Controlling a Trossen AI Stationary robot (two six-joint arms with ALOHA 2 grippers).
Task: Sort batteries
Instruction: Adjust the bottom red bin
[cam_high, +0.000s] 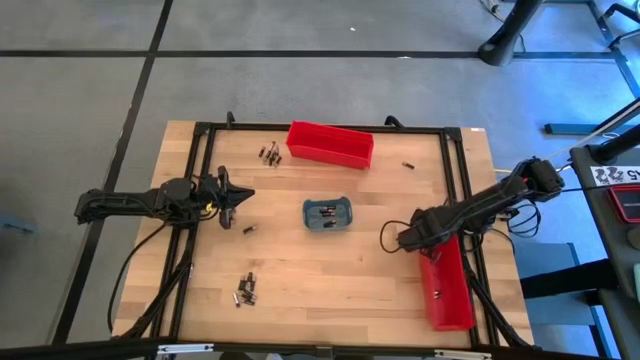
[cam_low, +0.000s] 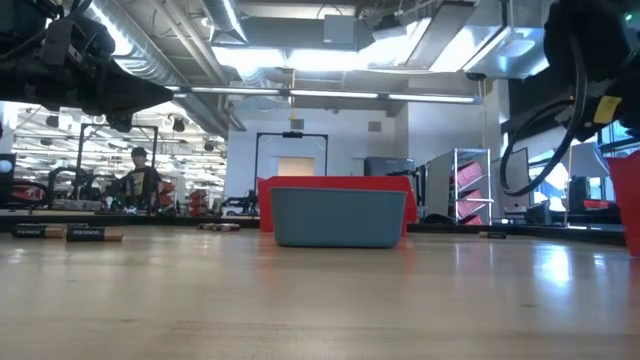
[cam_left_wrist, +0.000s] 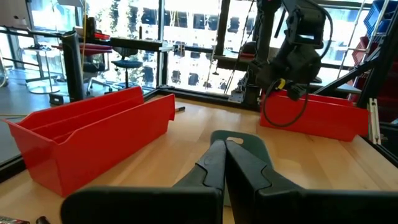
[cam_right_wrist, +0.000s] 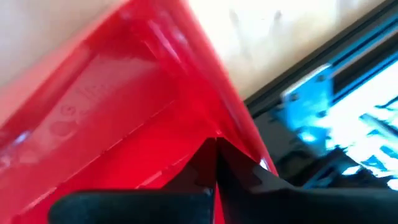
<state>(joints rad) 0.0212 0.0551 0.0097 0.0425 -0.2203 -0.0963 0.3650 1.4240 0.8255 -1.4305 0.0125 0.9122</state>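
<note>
Close under my right wrist camera, the red bin (cam_right_wrist: 124, 124) at the table's right edge fills the view, and my right gripper (cam_right_wrist: 214, 163) hangs over its end with the fingers pressed together and nothing between them. From above, that gripper (cam_high: 408, 240) sits at the bin's (cam_high: 448, 290) end nearer the table's middle, and one small dark battery (cam_high: 436, 294) lies inside the bin.

My left gripper (cam_high: 240, 196) is by the table's left edge, pointing toward the middle, fingers (cam_left_wrist: 214, 165) shut and empty, held above the wood.

Loose batteries lie in several spots: a small cluster (cam_high: 269, 153) near the far edge, just left of the second red bin (cam_high: 331, 144); one battery (cam_high: 408, 164) alone right of that bin; one (cam_high: 249, 229) just in front of my left gripper; and a cluster (cam_high: 245, 290) toward the near edge, left of centre. The grey-blue tray (cam_high: 328, 213) in the table's middle holds a few batteries (cam_high: 324, 212) too.

From table height, the tray (cam_low: 338, 216) stands in front of the far red bin (cam_low: 300, 184), with two batteries (cam_low: 68, 232) lying on the wood at the left. A person (cam_low: 137, 180) sits in the room behind.
</note>
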